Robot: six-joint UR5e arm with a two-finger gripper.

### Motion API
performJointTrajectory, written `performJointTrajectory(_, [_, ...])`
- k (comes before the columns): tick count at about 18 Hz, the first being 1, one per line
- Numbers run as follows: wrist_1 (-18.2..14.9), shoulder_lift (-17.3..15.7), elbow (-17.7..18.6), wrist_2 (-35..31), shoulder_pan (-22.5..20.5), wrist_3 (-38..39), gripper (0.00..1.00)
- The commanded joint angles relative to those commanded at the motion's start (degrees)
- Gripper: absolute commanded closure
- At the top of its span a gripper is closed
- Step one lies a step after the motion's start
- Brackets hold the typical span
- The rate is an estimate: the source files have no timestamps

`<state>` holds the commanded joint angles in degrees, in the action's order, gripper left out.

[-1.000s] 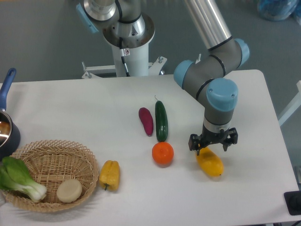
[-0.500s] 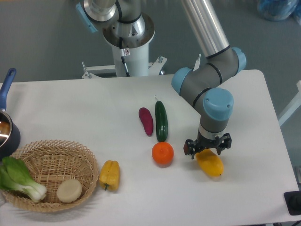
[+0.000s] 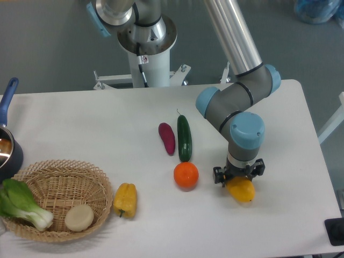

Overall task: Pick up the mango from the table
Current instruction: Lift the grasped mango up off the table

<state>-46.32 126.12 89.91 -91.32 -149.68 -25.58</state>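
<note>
The mango (image 3: 243,191), a glossy yellow-orange oval, lies on the white table (image 3: 80,118) right of the centre, near the front. My gripper (image 3: 239,174) points straight down over the mango's far end and hides that end. Its dark fingers (image 3: 217,177) stand spread apart, one on each side of the fruit, so it is open. Whether the fingers touch the mango cannot be told.
A round orange (image 3: 186,175) sits just left of the mango. Behind it lie a green cucumber (image 3: 184,138) and a purple vegetable (image 3: 166,138). A yellow bell pepper (image 3: 125,199) lies beside a wicker basket (image 3: 59,183) holding greens. A dark pot (image 3: 7,150) is at the left edge.
The gripper has come down and shifted slightly left and forward, now covering more of the mango. Its fingers stay spread. The mango has not moved.
</note>
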Motion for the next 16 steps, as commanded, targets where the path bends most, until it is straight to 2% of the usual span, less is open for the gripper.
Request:
performJointTrajectory(3, [0.00,-0.35,0.00,0.00,0.00,-0.52,0.78])
performJointTrajectory(10, [0.00,-2.10,-1.49,-0.09,-0.26,-1.05,0.79])
performJointTrajectory(16, [-0.70,-6.50,-0.62,-0.26,-2.72,-10.98,0.79])
